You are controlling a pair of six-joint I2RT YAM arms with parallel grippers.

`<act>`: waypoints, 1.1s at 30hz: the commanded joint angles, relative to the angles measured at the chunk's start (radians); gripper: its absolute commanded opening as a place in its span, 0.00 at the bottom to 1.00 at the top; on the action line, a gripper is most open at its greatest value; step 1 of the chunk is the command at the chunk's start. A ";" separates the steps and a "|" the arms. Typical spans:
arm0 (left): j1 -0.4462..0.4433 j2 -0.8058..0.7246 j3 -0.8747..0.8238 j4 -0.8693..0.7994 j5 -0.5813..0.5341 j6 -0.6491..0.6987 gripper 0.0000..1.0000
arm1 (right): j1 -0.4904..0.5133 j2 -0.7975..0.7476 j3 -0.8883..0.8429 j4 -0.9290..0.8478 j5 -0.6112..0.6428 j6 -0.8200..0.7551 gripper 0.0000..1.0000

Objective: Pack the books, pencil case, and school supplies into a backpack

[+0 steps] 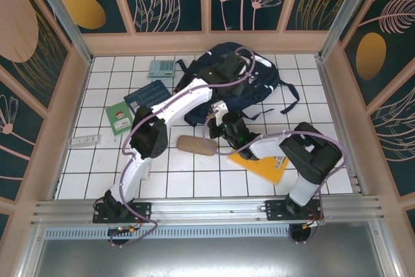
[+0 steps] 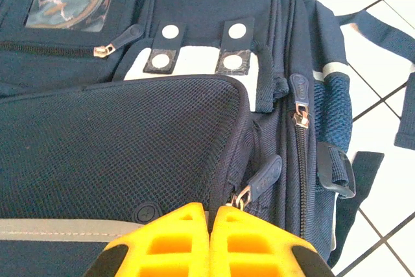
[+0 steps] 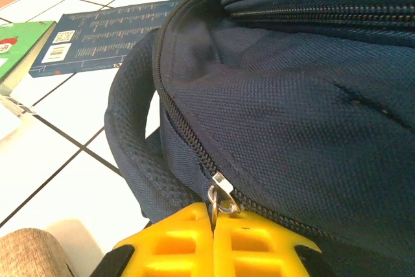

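The right gripper (image 3: 213, 220) has its yellow jaws clamped on a metal zip ring (image 3: 220, 200) low on the navy backpack (image 3: 311, 108), which lies toward the far side of the tiled table (image 1: 194, 180). Farther along the bag, the left gripper (image 2: 209, 215) has its jaws pressed together, with a tabbed zip pull (image 2: 262, 174) touching their tips beside a mesh pocket (image 2: 117, 141).

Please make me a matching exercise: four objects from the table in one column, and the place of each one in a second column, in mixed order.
1. calculator
2. green book
3. pencil case
4. yellow book

A. partly under the right arm
B. at the near side of the backpack
C. far end of the table, left of the backpack
D. beside the blue book, on its left

Pairs: 1-C, 2-D, 3-B, 4-A
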 commanded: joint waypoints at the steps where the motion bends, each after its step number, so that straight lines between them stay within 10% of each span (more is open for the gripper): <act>1: 0.009 0.005 0.051 0.152 -0.025 -0.038 0.00 | 0.040 0.022 0.042 0.012 -0.037 0.006 0.10; 8: 0.012 -0.002 0.017 0.162 -0.035 -0.034 0.00 | 0.040 -0.082 -0.087 0.045 0.015 0.032 0.28; 15: 0.017 -0.039 -0.014 0.162 -0.055 -0.038 0.44 | 0.030 -0.228 -0.230 0.052 0.127 0.134 0.44; 33: 0.022 -0.559 -0.870 0.463 -0.249 -0.240 0.40 | -0.235 -0.490 -0.320 -0.096 0.081 0.397 0.60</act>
